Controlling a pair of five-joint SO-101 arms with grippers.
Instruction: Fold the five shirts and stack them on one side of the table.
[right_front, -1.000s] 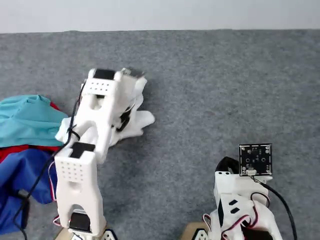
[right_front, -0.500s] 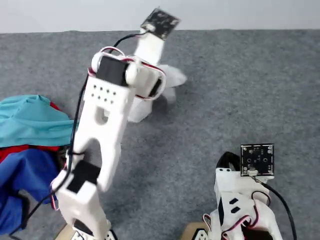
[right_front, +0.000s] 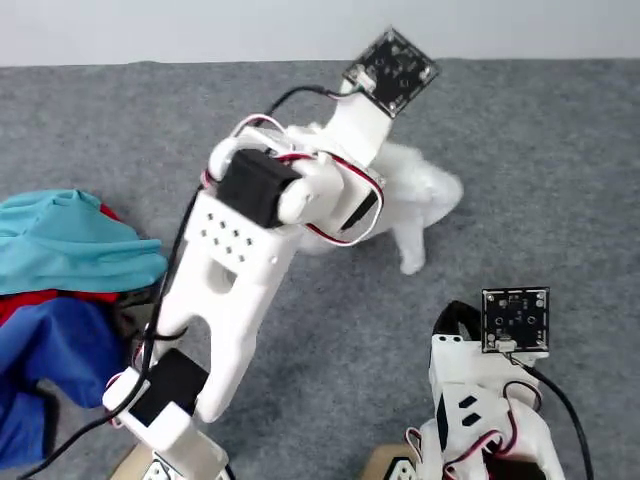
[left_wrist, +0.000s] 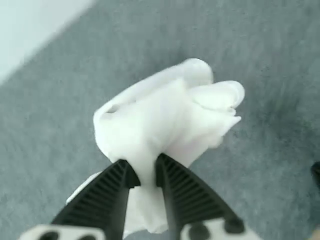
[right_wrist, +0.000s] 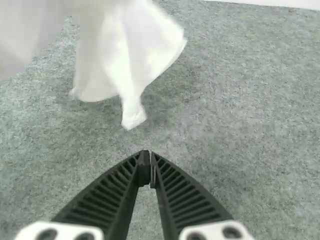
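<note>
Left gripper (left_wrist: 145, 172): ribbed black jaws clamped tight on a bunched white cloth shirt (left_wrist: 165, 115), held over the middle of the grey felt table (right_front: 540, 140). Right gripper (right_wrist: 150, 161): jaws pressed together tip to tip above the felt, near the table's front. Heap of teal, red and blue shirts (right_front: 60, 290) lies at the table's left edge.

Table (right_front: 530, 140): grey, felt-like cover, pale wall along the far edge. Heap of shirts (right_front: 60, 270) lies at the left edge, teal on top, red and blue beneath.
</note>
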